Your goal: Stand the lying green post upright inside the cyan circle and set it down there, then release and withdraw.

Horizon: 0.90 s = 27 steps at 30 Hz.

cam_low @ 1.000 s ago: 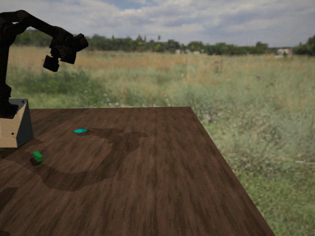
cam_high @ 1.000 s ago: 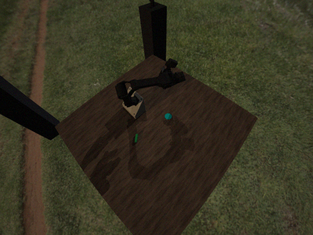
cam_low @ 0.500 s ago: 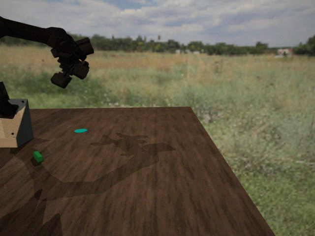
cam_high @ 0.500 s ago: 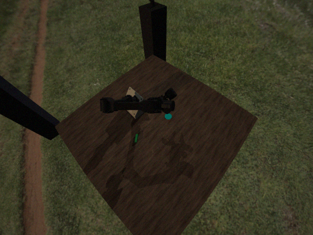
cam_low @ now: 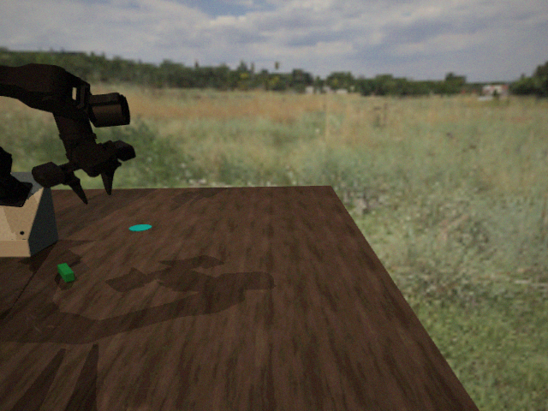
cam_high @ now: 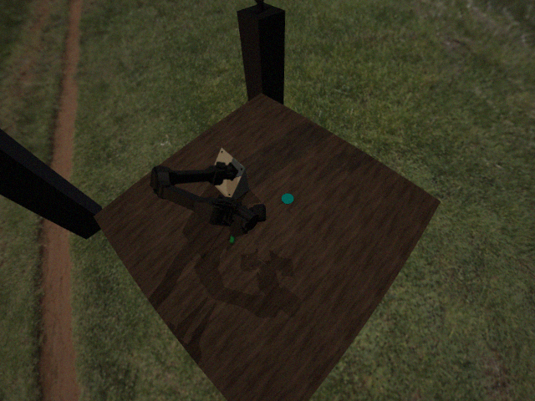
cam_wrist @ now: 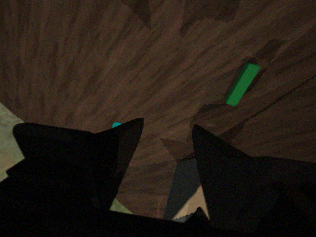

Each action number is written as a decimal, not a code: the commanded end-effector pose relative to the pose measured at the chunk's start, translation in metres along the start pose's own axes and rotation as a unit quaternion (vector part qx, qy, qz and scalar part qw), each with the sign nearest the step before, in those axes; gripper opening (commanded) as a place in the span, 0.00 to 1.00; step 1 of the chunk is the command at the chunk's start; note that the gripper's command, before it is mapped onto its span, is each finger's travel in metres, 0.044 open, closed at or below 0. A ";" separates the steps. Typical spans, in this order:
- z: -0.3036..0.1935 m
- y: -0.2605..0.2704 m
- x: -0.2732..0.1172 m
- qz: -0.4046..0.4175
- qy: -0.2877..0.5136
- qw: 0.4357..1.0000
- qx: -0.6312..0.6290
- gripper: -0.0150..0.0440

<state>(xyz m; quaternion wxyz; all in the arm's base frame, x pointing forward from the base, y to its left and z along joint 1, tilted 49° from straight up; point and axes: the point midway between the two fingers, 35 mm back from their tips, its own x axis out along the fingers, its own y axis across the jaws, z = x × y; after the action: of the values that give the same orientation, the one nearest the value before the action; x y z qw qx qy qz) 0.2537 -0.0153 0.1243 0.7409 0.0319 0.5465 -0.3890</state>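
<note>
The green post (cam_high: pixel 231 239) (cam_low: pixel 66 272) (cam_wrist: pixel 243 84) lies on its side on the table near the arm's base. The flat cyan circle (cam_high: pixel 287 198) (cam_low: pixel 139 228) lies on the table; in the wrist view the cyan circle (cam_wrist: pixel 117 125) is mostly hidden behind the left finger. My gripper (cam_low: pixel 98 199) (cam_wrist: pixel 168 125) is partly open with nothing between its fingers. It hangs well above the table, pointing down, and does not touch the post. In the top view the arm hides part of the post, and the fingertips are hard to make out.
The arm's pale wooden base mount (cam_high: pixel 228 186) (cam_low: pixel 15 229) (cam_wrist: pixel 190 204) stands at the table's side. The wooden table (cam_high: pixel 345 224) (cam_low: pixel 288 265) carries the arm's shadows. Dark posts (cam_high: pixel 272 52) (cam_high: pixel 43 185) stand beyond the table's edges.
</note>
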 end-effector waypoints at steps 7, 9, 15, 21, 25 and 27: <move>0.030 -0.083 -0.006 -0.108 -0.088 0.989 0.058 0.65; 0.030 -0.083 -0.006 -0.108 -0.088 0.989 0.058 0.65; 0.040 -0.093 0.049 -0.104 -0.076 0.989 0.078 0.65; 0.050 -0.110 0.105 -0.109 -0.090 0.988 0.060 0.65; 0.050 -0.110 0.106 -0.110 -0.091 0.988 0.059 0.65; 0.050 -0.110 0.106 -0.110 -0.091 0.988 0.059 0.65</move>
<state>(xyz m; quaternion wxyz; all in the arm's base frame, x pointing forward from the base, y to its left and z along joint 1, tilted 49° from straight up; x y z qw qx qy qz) 0.2375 -0.1663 0.1068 0.7374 -0.0143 0.4481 -0.5053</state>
